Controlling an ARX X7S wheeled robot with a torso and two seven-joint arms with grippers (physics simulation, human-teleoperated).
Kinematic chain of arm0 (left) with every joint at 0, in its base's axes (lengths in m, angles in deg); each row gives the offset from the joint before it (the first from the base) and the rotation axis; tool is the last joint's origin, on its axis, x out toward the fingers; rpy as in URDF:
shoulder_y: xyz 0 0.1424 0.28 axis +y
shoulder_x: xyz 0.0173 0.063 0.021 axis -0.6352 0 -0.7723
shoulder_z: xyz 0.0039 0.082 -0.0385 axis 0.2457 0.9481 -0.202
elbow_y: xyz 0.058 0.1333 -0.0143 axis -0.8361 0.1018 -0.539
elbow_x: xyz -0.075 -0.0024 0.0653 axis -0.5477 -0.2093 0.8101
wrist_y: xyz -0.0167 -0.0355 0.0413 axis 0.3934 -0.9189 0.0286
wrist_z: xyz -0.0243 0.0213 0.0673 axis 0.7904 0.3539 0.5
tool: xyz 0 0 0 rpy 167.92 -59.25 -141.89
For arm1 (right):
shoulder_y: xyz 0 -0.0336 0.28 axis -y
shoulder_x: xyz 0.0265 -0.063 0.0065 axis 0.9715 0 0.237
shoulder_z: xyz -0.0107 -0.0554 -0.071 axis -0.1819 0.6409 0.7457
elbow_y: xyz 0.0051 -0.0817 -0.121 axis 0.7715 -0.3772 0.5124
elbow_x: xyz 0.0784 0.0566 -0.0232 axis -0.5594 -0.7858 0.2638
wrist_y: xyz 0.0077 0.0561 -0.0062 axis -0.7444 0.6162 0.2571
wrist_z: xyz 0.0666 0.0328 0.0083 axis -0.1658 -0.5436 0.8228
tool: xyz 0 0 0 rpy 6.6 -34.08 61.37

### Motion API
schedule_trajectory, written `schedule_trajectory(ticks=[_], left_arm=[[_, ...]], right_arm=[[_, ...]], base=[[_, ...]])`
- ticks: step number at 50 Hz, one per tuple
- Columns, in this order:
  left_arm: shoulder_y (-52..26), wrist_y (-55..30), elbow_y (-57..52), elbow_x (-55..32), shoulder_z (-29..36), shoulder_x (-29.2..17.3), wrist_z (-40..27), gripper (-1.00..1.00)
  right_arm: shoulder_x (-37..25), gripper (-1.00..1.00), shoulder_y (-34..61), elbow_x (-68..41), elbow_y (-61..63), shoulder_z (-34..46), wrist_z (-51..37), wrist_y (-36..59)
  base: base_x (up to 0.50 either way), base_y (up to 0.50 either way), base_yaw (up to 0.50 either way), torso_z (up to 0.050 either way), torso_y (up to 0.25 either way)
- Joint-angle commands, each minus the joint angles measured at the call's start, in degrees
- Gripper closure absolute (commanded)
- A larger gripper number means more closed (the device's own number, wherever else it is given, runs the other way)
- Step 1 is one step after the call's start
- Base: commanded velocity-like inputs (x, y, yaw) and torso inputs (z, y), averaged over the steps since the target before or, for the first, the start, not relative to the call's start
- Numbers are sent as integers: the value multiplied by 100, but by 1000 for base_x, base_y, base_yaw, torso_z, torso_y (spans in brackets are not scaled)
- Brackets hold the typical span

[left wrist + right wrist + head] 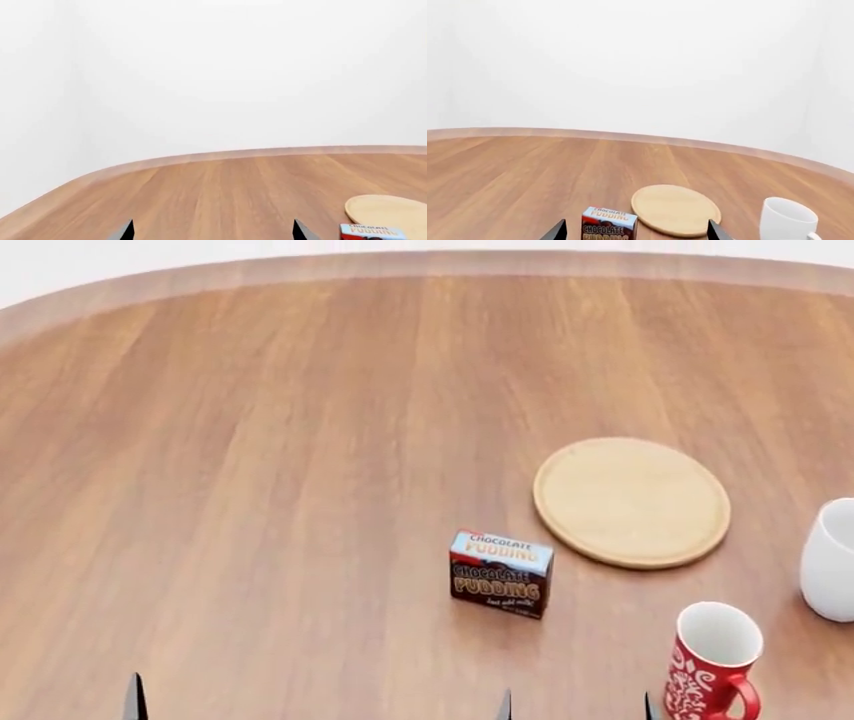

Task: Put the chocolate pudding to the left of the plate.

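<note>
Chocolate pudding (pixel 501 574): upright on the wooden table (pixel 267 470), just left of and nearer than the plate (pixel 631 501), not touching it.
Plate: flat on the table, nothing on it.
White mug (pixel 830 560): right of the plate, apart from it.
Red mug (pixel 711 660): near edge, right of the pudding.
Left gripper (pixel 213 231): only fingertips visible, spread wide, holding nothing.
Right gripper (pixel 636 231): tips wide apart, empty, pudding box between them further off.
</note>
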Motion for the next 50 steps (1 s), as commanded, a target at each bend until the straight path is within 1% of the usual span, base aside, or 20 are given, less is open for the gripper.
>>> schedule_trajectory(ticks=[1,5,50], left_arm=[[14,8,-41,-20,32,-41,-25,-100],[10,18,-12,-5,65,-44,-34,-100],[-3,64,-27,-119,193,-219,-236,-100]], right_arm=[[-58,-100,7,-37,12,47,-62,6],[-79,-100,1,-45,-33,72,-69,-97],[-236,-100,1,-83,43,232,-287,-68]], base=[[148,0,0,0,0],[160,0,0,0,0],[244,0,0,0,0]])
